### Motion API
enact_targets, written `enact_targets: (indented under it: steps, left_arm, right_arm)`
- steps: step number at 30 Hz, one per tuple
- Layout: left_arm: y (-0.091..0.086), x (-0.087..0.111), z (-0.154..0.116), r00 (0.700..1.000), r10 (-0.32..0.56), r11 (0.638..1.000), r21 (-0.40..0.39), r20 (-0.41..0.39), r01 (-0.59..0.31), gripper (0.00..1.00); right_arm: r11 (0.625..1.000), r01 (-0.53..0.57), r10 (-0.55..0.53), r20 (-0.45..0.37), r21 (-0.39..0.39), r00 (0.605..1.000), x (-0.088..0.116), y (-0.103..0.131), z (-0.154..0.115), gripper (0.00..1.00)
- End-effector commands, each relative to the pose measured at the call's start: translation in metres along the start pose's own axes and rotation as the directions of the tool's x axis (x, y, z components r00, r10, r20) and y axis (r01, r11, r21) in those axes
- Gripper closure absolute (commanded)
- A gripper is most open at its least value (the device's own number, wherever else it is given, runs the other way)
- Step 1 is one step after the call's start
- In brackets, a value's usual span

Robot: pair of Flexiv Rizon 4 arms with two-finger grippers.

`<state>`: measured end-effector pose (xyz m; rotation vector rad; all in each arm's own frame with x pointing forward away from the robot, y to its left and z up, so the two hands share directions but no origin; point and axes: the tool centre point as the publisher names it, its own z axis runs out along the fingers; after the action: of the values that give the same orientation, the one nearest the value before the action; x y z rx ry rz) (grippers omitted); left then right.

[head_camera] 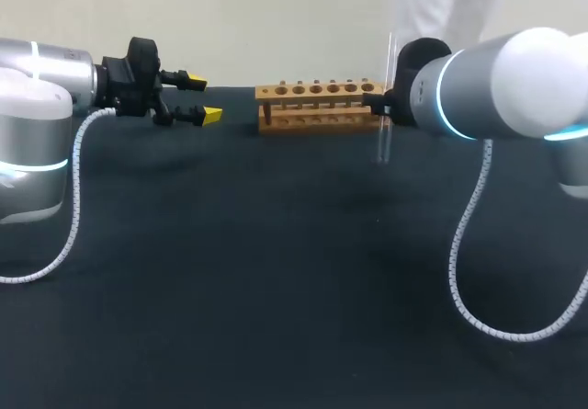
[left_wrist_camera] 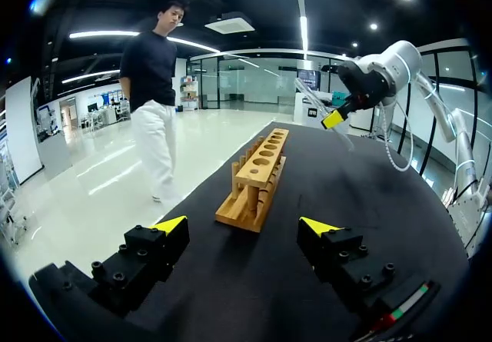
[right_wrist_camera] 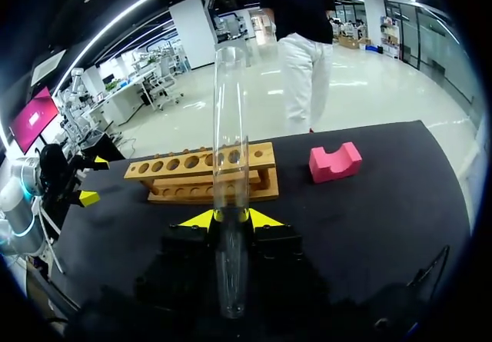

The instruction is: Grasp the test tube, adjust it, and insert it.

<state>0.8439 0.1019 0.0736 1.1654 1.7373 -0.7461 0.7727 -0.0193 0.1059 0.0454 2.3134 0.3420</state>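
Black cloth over the table (head_camera: pixel 276 271), nothing wrinkled that I can see. Wooden rack (head_camera: pixel 319 106) sits at the far side, about mid-width, long side facing me, one row of holes on top.

Right gripper (right_wrist_camera: pixel 231 217) is clamped on the test tube (right_wrist_camera: pixel 230 127): both yellow tips press it from opposite sides, narrow gap, glass filling it. Tube is clear and looks upright in the head view, just off the rack's right end. The grip sits low on the tube, so the long open-mouthed part stands above the fingers and the short rounded end hangs below. From the wrist camera the tube lines up in front of the rack's right half. Can't tell whether its lower end touches the cloth.

Left gripper (head_camera: pixel 204 97) is wide open and holds nothing. It hovers left of the rack, well apart from it, fingers pointing along the rack's length.

Pink notched block (right_wrist_camera: pixel 335 161) lies on the cloth right of the rack, apart from it; my right arm hides it in the head view.

A white coiled cable (head_camera: pixel 469 271) droops from the right arm towards the cloth; another hangs off the left arm.
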Motion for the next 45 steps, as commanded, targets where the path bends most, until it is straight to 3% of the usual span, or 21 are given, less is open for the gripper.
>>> enact_targets:
  steps: [1,10,45]
  left_arm:
    - [-0.0011,0.0014,-0.0004,1.000,0.003,1.000,-0.003,0.006,-0.003,0.00]
    - [-0.0011,0.0014,-0.0004,1.000,0.003,1.000,-0.003,0.006,-0.003,0.00]
    - [-0.0011,0.0014,-0.0004,1.000,0.003,1.000,-0.003,0.006,-0.003,0.00]
  right_arm:
    - [1.000,-0.004,0.004,0.021,0.020,1.000,0.0017,0.0002,-0.0219,1.00]
    - [1.000,0.002,-0.004,0.062,0.021,0.998,-0.0053,-0.0018,-0.0318,1.00]
    - [1.000,0.002,-0.004,0.062,0.021,0.998,-0.0053,-0.0018,-0.0318,1.00]
